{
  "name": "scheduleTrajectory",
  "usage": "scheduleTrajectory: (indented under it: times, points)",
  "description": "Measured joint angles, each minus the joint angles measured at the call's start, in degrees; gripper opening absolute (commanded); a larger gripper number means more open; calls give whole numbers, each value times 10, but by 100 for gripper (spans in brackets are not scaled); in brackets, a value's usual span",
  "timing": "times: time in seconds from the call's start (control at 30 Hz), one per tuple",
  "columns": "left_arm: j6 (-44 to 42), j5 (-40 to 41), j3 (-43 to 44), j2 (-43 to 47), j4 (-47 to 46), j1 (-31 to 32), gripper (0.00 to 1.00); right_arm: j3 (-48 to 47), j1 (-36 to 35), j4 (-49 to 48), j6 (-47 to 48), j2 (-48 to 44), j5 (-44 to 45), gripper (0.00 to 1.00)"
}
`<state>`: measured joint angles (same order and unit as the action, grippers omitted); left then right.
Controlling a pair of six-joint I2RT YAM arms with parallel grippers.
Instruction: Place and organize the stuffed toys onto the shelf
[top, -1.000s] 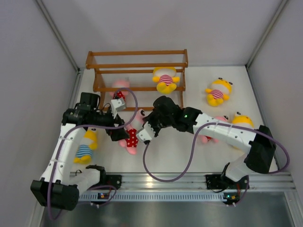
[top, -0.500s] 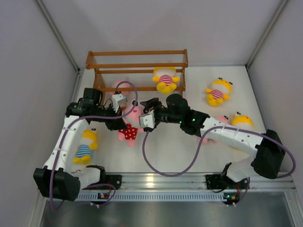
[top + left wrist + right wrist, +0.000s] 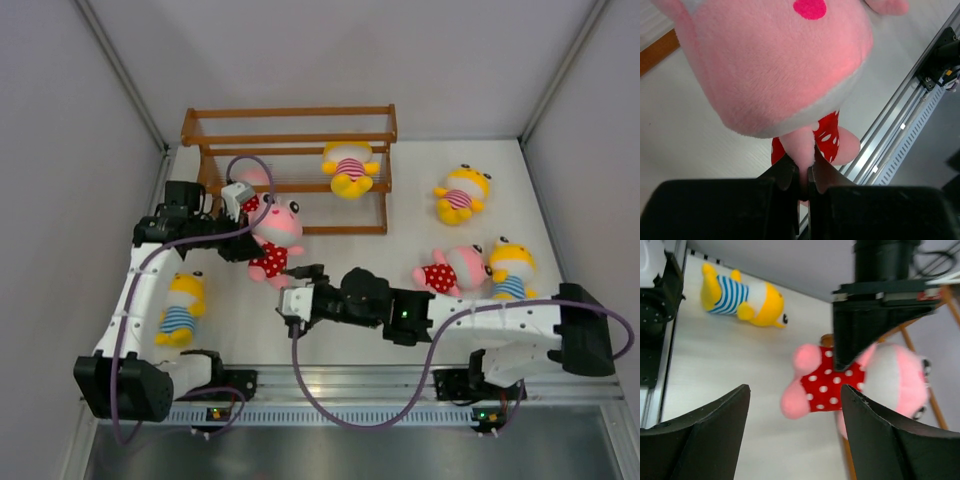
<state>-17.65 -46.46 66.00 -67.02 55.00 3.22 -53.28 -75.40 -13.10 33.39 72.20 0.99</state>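
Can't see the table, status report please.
Left gripper shut on pink toy, by a limb. Right gripper open, empty. Toy held before shelf; yellow toy sits on its right part.

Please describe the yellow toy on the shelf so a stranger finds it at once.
Find the brown wooden shelf at the back of the table. A yellow toy in a pink-striped shirt lies on its rails, near the right end. Its twin lies on the table instead.

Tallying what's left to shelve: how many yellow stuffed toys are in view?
4: a pink-striped one on the shelf, another right of it, a blue-striped one at far right, another beside the left arm. Arms may hide more.
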Motion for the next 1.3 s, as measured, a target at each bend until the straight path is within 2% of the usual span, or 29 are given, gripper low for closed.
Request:
scheduleTrajectory:
  times: [0.23, 0.4, 0.43, 0.47, 0.53, 0.57, 0.63, 0.67, 0.7, 0.73, 0.77, 0.83, 0.93, 1.1, 1.3]
  points:
    - [13, -10, 0, 1, -8, -5, 0, -1, -26, -30, -9, 132, 111, 75]
    - [14, -33, -6, 12, -11, -6, 0, -5, -26, -99, 8, 187, 204, 72]
    - [14, -35, -7, 14, -12, -6, 0, -7, -25, -118, 13, 198, 222, 69]
    - [14, -37, -8, 17, -15, -6, 0, -8, -24, -140, 19, 210, 239, 56]
    - [14, -39, -10, 21, -20, -9, 0, -8, -23, -190, 34, 234, 277, 44]
    - [14, -39, -12, 23, -22, -9, 0, -8, -22, -213, 36, 243, 292, 32]
    - [14, -37, -15, 26, -30, -10, 0, -8, -20, -237, 39, 251, 310, 18]
    - [13, -36, -17, 28, -34, -10, 3, -7, -18, -242, 40, 251, 315, 0]
    - [13, -32, -17, 30, -36, -10, 28, -7, -17, -248, 41, 250, 317, 0]
    - [11, -22, -18, 33, -37, -10, 46, -7, -15, -249, 35, 248, 317, 0]
    - [9, -10, -18, 36, -39, -10, 57, -6, -13, -246, 32, 245, 312, 0]
    - [13, 38, -17, 41, -36, -10, 72, 4, -5, -219, 25, 226, 289, 0]
    - [12, 135, -16, 48, -33, -8, 81, 7, 15, -110, 10, 180, 219, 0]
    - [4, 288, -10, 69, -32, -8, 83, 7, 47, 69, -1, 126, 123, 0]
    - [-11, 408, -9, 78, -32, -13, 83, -10, 104, 156, -3, 154, 96, 0]
